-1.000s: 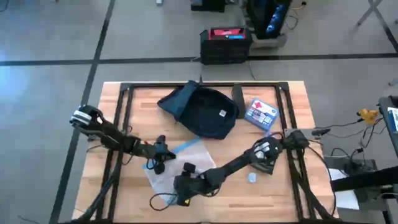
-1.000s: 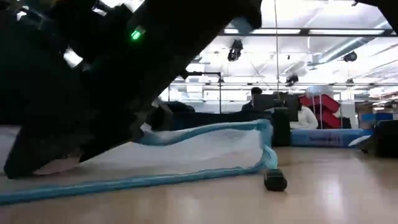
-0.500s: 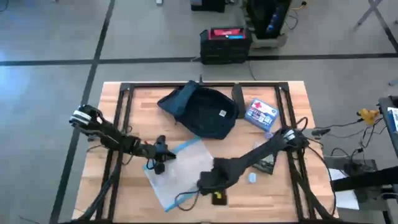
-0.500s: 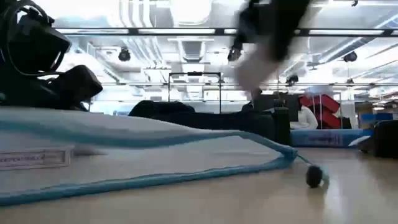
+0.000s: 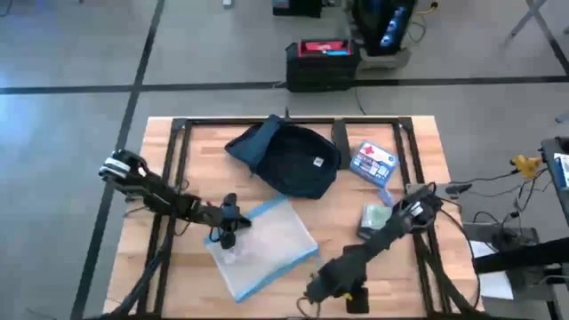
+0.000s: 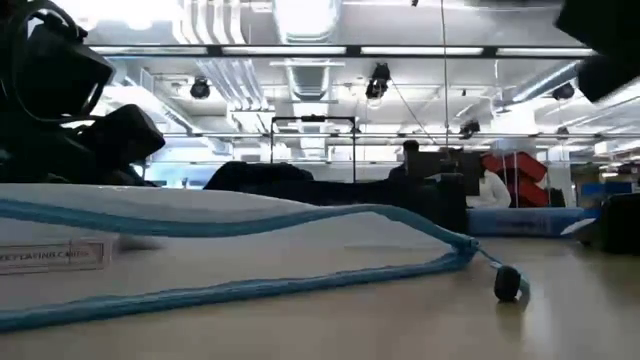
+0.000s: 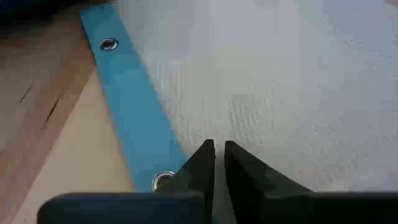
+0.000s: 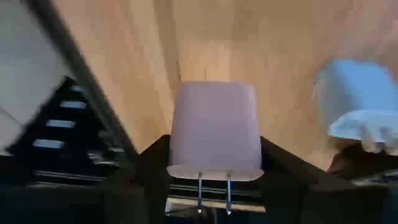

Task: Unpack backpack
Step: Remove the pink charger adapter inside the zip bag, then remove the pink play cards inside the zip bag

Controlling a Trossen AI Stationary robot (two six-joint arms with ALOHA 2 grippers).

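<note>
The dark navy backpack (image 5: 289, 160) lies flat at the table's far middle; in the low view the backpack (image 6: 300, 185) is a dark hump behind the pouch. A clear pouch (image 5: 262, 244) with a blue edge lies flat on the table in front of it. My left gripper (image 5: 227, 228) is shut on the pouch's left end. My right gripper (image 5: 342, 292) is near the table's front edge, right of the pouch, shut on a white charger plug (image 8: 214, 130). My left gripper has its fingertips (image 7: 208, 158) almost together on the pouch next to the blue edge strip (image 7: 134, 124), coming slanting down from the table's left. That end lies on the table; how many layers are caught is hidden by the fingers. My right gripper pinches the charger's two side faces (image 8: 177, 149) between its two fingers. The plug is lifted clear of the table, its two prongs (image 8: 212, 190) pointing back toward the wrist.
A blue-white box (image 5: 372, 160) sits right of the backpack, with a greenish packet (image 5: 373, 216) nearer the front. A pale blue-white item (image 8: 357, 106) lies on the wood beyond the charger. The pouch's zipper pull (image 6: 510, 283) rests on the table. Black frame bars run along both sides.
My right gripper has left the pouch's near end and swung toward the table's right and near edge, rising and tipping downward, with the white charger in it. The pouch's raised edge has sunk flatter, and its zipper pull has shifted sideways.
</note>
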